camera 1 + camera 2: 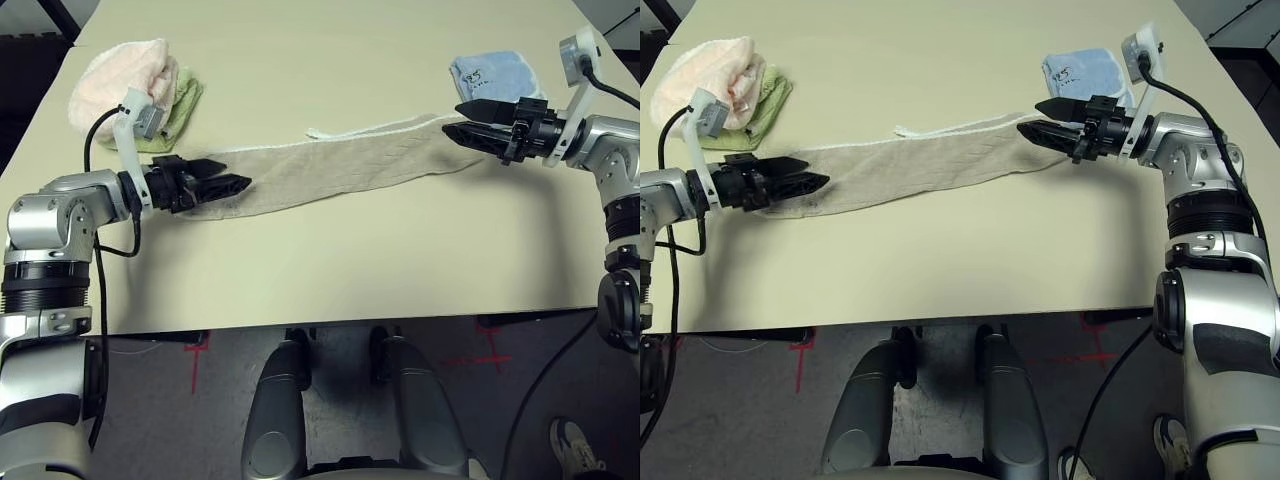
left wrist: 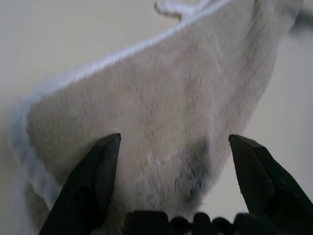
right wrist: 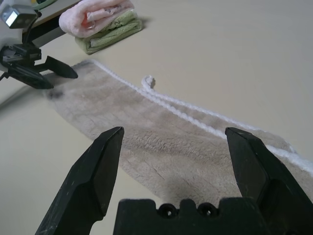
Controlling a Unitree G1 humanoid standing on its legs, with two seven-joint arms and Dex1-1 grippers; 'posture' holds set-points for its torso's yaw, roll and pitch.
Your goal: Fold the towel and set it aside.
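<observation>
The beige-tan towel (image 1: 350, 165) lies stretched in a long narrow band across the table, its white stitched edging along the far side with a loose loop (image 1: 318, 133). My left gripper (image 1: 235, 180) hovers open over the towel's left end, fingers spread to either side of the cloth (image 2: 166, 122). My right gripper (image 1: 455, 120) stands open at the towel's right end, just above it. In the right wrist view the towel (image 3: 186, 147) runs away between the spread fingers toward the left gripper (image 3: 66, 74). Neither gripper holds anything.
A pink folded towel (image 1: 125, 75) sits on a green cloth (image 1: 185, 100) at the far left of the table (image 1: 350, 270). A small light-blue folded towel (image 1: 495, 75) lies at the far right, just behind my right gripper. The table's front edge is close to me.
</observation>
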